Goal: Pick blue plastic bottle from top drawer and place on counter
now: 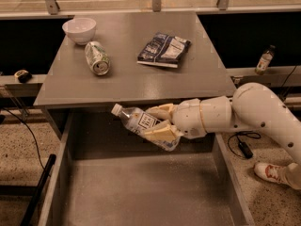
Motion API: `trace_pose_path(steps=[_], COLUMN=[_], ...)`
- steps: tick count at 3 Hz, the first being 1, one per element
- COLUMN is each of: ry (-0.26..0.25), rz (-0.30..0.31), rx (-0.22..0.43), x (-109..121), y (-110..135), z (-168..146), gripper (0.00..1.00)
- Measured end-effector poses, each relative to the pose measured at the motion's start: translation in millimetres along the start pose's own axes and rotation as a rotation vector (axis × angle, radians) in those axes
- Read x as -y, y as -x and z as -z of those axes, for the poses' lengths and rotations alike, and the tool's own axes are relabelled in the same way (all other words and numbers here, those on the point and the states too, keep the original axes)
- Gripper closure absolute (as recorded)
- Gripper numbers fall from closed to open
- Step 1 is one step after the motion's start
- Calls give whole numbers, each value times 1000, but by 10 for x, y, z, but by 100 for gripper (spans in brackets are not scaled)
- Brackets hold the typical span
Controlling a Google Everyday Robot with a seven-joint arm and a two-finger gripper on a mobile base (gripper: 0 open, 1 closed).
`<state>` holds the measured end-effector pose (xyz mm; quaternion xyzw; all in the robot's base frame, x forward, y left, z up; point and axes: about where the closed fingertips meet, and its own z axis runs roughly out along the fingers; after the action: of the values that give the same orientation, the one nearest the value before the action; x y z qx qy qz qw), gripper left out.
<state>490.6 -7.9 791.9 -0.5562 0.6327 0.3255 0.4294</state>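
The blue plastic bottle [141,123] is a clear pale bottle with a white cap and a white label with a dark square logo. It is held tilted, cap to the upper left, just below the counter's front edge. My gripper [161,123] is shut on the bottle's lower half, its pale fingers [160,133] above and below it. The white arm [244,112] comes in from the right. The top drawer [141,192] is pulled open below, its speckled floor bare. The grey counter [136,76] lies above and behind.
On the counter lie a white bowl [79,29] at the back left, a green-white soda can [97,58] on its side, and a dark snack bag [163,50]. A small dark bottle [265,60] stands on a ledge at the right. A shoe [273,173] is on the floor at right.
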Motion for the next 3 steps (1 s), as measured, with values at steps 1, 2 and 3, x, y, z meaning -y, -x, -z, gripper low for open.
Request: trace_pose_path(steps=[1,2,3], ry=[0,6,-8], rz=[0,31,125], rx=[0,-21,-94], x=[0,17,47], y=[0,63,372], z=[0,34,272], gripper=[100,100,100])
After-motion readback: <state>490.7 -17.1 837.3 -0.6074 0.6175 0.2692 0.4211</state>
